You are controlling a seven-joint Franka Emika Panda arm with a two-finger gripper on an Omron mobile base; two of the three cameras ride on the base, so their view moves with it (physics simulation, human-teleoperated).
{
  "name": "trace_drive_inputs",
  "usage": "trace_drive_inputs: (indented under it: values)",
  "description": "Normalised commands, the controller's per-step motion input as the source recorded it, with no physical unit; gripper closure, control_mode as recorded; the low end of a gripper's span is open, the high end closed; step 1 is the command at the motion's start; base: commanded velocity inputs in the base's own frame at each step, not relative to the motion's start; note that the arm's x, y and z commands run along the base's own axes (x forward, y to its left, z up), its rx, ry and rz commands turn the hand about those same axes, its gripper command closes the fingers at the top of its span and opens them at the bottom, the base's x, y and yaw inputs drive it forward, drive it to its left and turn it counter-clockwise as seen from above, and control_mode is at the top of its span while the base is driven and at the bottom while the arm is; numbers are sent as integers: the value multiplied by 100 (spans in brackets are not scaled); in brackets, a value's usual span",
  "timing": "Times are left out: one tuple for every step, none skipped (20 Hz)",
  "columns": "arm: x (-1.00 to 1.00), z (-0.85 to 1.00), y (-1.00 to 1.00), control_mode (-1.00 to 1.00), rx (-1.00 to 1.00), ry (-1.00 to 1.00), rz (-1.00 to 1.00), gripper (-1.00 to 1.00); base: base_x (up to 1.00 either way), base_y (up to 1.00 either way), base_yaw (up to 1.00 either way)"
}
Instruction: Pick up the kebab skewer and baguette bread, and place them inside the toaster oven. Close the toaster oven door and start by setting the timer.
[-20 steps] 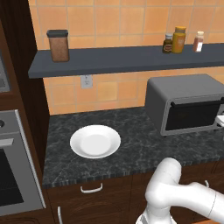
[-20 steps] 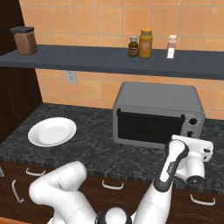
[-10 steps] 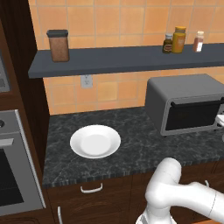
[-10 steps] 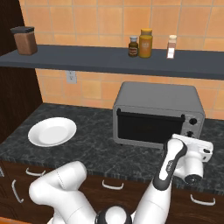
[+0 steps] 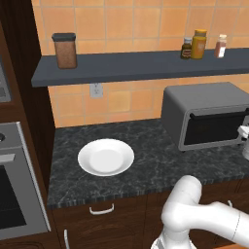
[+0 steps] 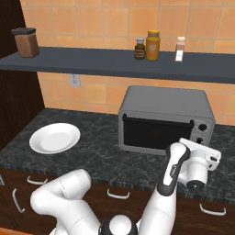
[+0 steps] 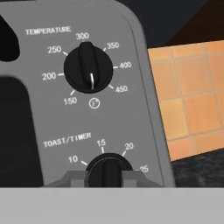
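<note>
The grey toaster oven [image 5: 209,114] [image 6: 165,114] stands on the dark counter, and its glass door [image 5: 214,131] [image 6: 153,133] is closed. My gripper [image 7: 108,177] is at the control panel on the oven's right side [image 6: 199,147]. Its two tips sit on either side of the black toast/timer knob [image 7: 108,170], shut on it. Above that knob is the temperature knob [image 7: 87,68]. The hand also shows at the right edge of the left base view [image 5: 244,141]. The kebab skewer and baguette bread are out of view.
A white plate [image 5: 105,156] [image 6: 55,137] lies bare on the counter left of the oven. A dark shelf [image 6: 114,59] above holds a brown canister [image 5: 65,50] and spice bottles [image 6: 153,45]. A built-in steel oven [image 5: 14,194] is at the far left.
</note>
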Motion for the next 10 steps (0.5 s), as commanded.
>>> trace_drive_inputs:
  values:
    - [0,34,1,-100,20,0,-13,100,0,0,0]
    - [0,36,6,-100,19,0,-12,100,0,0,0]
    - [0,34,3,-100,20,0,-11,100,0,0,0]
    - [0,37,0,-100,21,0,-9,100,0,0,0]
    - [0,36,0,-100,22,0,-8,100,0,0,0]
    - [0,35,0,-100,22,0,-8,100,0,0,0]
    - [0,36,0,-100,22,0,-8,100,0,0,0]
    - [0,36,0,-100,23,0,-7,100,0,0,0]
    - [0,39,0,-100,25,0,-7,100,0,0,0]
    - [0,36,0,-100,25,0,-7,100,0,0,0]
